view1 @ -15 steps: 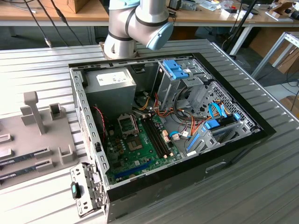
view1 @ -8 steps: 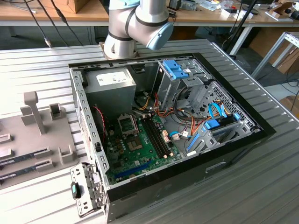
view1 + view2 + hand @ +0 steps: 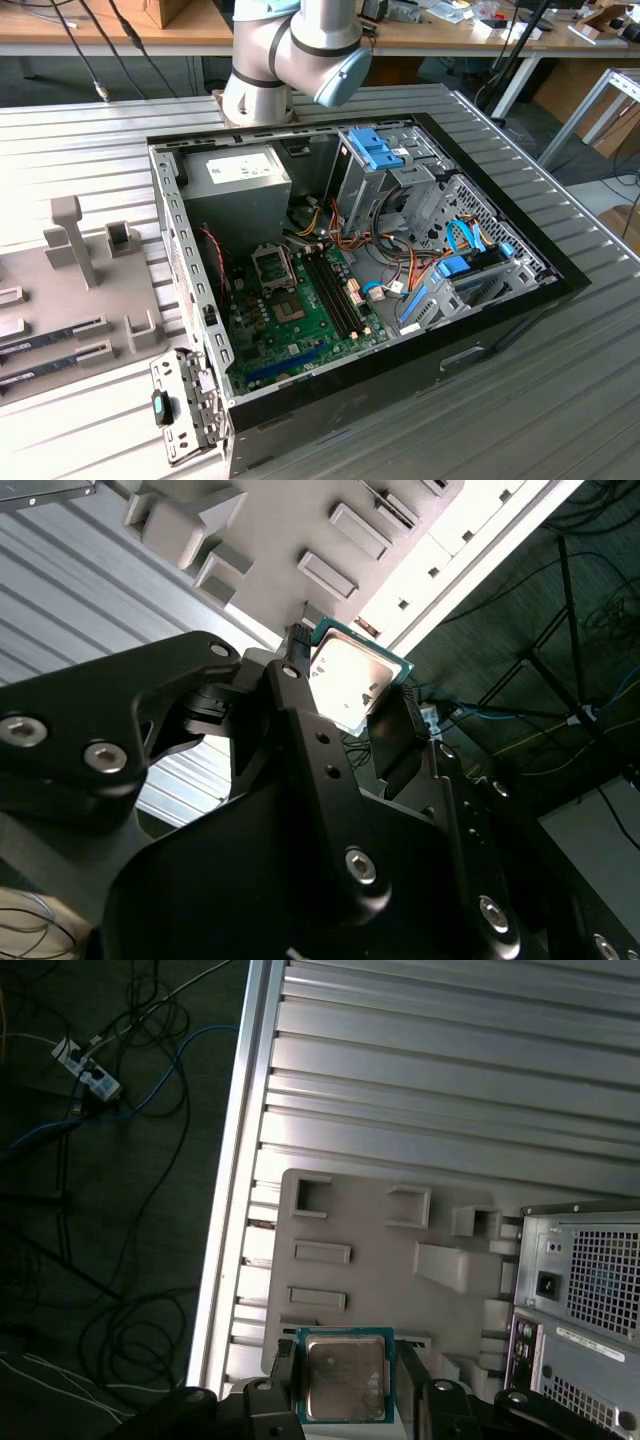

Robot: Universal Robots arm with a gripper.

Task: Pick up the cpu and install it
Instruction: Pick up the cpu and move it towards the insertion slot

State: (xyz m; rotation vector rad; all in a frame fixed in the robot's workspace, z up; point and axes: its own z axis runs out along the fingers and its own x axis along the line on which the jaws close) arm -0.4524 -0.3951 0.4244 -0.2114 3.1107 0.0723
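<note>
Black two-finger gripper (image 3: 346,1388) is clamping the flat square silvery-lidded, green-rimmed cpu (image 3: 345,1378) by opposite edges, holding it above the pale grey moulded parts tray (image 3: 370,1210), while the square metal-framed socket (image 3: 272,266) is sitting inside the open black computer case (image 3: 380,410) beside that tray.

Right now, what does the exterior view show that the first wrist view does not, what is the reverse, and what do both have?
The exterior view adds the inside of the open computer case: the motherboard, the power supply, and the arm's joints. The first wrist view adds the cpu, clamped in the tool, and cables with a power strip on the floor. Both share the ribbed table, the grey holder tray and the case, seen from its rear in the first wrist view.
</note>
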